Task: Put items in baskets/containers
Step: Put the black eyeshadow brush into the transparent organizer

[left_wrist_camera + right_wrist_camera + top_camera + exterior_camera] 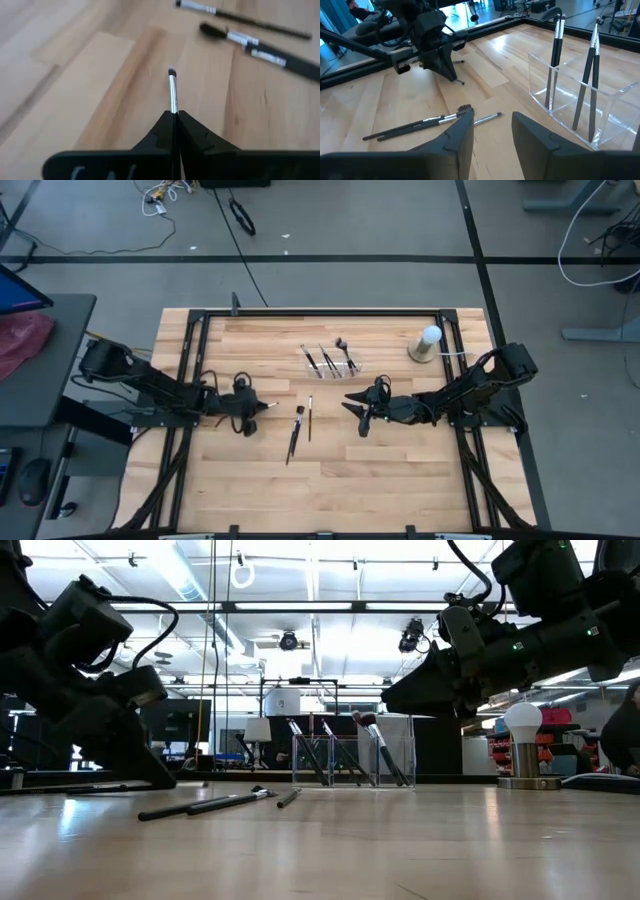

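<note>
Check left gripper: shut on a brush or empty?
Shut on a brush. The left gripper has its fingers pressed together around a thin brush, whose silver ferrule and dark tip stick out ahead.

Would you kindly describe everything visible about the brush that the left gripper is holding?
The thin makeup brush has a silver ferrule and a small dark tip. The left gripper is shut on it, the two dark fingers pinching it so that the ferrule and tip stick out ahead of them, over the wooden table. Its handle is hidden between the fingers. Whether the tip touches the wood is unclear.
</note>
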`<state>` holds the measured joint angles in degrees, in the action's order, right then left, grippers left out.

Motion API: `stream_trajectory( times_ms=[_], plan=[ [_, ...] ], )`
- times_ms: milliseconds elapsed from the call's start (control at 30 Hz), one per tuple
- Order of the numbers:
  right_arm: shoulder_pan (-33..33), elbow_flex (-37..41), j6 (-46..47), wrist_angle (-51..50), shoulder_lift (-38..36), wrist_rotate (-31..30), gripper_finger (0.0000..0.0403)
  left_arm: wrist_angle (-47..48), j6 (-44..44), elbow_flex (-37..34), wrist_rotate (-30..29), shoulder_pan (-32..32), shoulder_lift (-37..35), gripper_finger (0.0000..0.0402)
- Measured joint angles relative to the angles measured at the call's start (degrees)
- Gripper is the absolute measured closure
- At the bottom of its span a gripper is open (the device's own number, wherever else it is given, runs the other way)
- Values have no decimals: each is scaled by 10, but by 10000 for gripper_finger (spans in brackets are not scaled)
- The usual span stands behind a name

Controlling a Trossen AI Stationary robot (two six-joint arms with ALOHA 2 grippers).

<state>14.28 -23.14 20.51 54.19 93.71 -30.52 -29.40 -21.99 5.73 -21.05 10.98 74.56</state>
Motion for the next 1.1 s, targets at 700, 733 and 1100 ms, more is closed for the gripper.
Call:
stream_trajectory(
  times_ms=[700, 733, 1100],
  plan=[
    [0, 0, 7, -8, 0, 0, 266, -17, 16, 180, -49, 1, 144, 388],
    [0, 0, 12, -8, 0, 0, 266, -25, 27, 187, -48, 1, 143, 388],
    [2, 0, -33, 57, 7, 3, 266, -181, 149, 253, 5, 16, 139, 389]
  ],
)
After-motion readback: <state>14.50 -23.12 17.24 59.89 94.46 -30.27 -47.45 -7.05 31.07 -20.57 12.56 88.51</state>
